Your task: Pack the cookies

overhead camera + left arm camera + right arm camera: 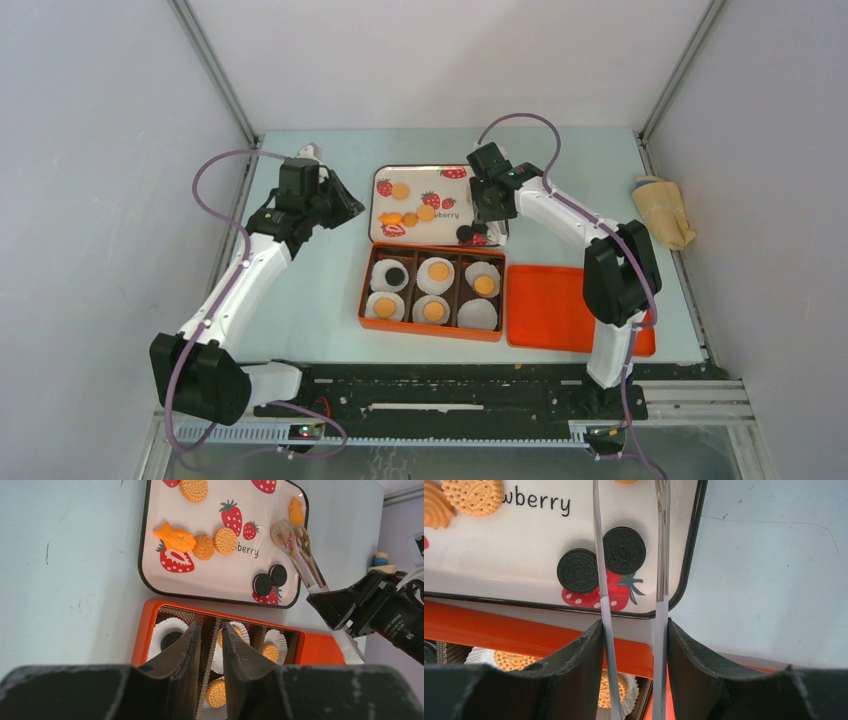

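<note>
The right gripper clamps clear tongs, whose 2 arms reach over 2 black cookies near a corner of the strawberry tray. Several golden cookies lie farther along it. The left gripper hovers narrow and empty to the left of the tray, clear of the orange box, where 5 of 6 paper cups hold cookies.

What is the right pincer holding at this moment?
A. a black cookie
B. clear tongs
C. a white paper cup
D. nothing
B: the right pincer is closed on clear tongs, whose two blades reach out over the tray beside the two black cookies.
</note>
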Robot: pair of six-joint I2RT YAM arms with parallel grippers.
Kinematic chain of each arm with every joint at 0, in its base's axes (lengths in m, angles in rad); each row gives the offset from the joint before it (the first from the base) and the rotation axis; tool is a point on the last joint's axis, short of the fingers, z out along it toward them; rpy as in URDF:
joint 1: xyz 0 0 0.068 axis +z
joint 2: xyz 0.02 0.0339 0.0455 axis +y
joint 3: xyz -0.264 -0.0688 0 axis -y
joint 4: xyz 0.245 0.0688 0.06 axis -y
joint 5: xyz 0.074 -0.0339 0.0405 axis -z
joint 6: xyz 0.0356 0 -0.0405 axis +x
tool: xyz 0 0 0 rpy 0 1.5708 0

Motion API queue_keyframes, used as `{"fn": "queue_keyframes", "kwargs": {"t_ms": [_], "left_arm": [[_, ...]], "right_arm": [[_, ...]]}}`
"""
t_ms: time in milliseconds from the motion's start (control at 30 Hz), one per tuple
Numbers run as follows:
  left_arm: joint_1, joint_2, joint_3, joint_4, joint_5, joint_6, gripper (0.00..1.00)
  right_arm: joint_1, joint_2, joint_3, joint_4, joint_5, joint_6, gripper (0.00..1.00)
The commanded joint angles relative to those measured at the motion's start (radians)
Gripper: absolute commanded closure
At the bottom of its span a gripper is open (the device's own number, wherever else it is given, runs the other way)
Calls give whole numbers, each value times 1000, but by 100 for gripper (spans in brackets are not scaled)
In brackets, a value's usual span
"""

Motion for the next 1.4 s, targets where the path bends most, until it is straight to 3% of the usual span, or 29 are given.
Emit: {"fn": "queue_keyframes", "kwargs": {"t_ms": [0, 200, 400, 833, 933, 1100, 1267, 1367], "left_arm": [[-5, -6, 43, 14, 19, 18, 73], [-5, -10, 33, 18, 28, 16, 73], [-5, -26, 26, 16, 20, 19, 73], [-5, -37, 17, 13, 13, 14, 73], [-5, -39, 14, 17, 17, 10, 74], [-7, -43, 14, 22, 20, 4, 73], [-11, -49, 14, 22, 20, 0, 73], [-16, -48, 17, 22, 20, -3, 74]], "right_arm": [[22, 40, 84, -20, 51, -30, 48], [68, 94, 165, -82, 158, -41, 64], [79, 4, 137, -70, 197, -31, 80], [145, -501, -91, -161, 100, 49, 81], [228, -632, -207, -211, 97, 112, 81], [468, -775, -350, -365, 186, 328, 81], [684, -831, -412, -495, 237, 547, 81], [752, -823, -442, -517, 237, 621, 81]]}}
